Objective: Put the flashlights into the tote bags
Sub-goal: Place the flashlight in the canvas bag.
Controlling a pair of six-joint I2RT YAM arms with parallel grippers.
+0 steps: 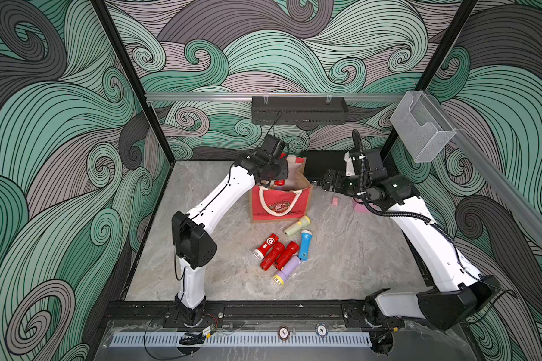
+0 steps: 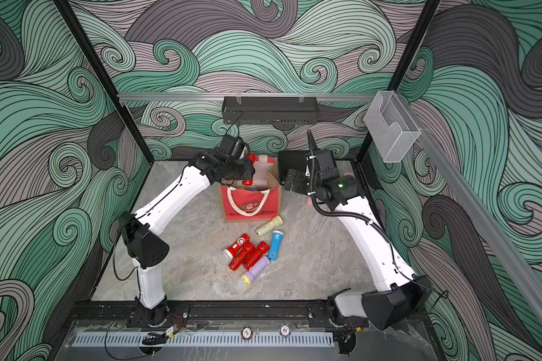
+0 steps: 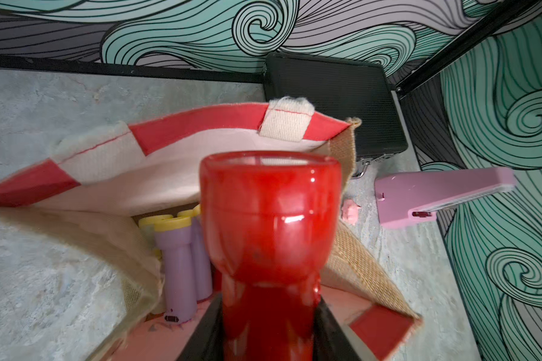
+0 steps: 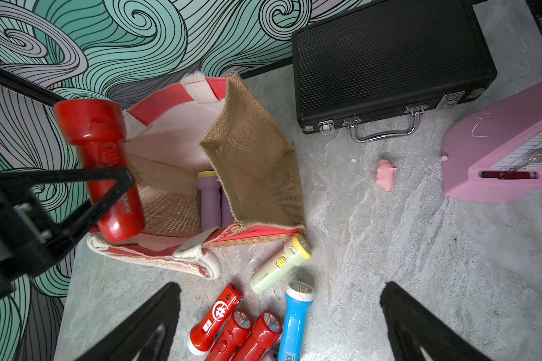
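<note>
One flashlight (image 4: 100, 150) over bag (image 4: 251, 162) mouth (fingers (image 4: 44, 178) clamped).

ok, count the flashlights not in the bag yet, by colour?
Red flashlights: 4, counting one held by the left gripper
Lilac flashlight: 1
Pale green flashlight: 1
Blue flashlight: 1
Total: 7

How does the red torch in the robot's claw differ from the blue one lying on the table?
The held red flashlight is red all over; the blue flashlight has a white head. The red one is clamped in the left gripper over the tote bag's open mouth; the blue one lies loose on the table. Both are short and chunky with flared heads.
</note>
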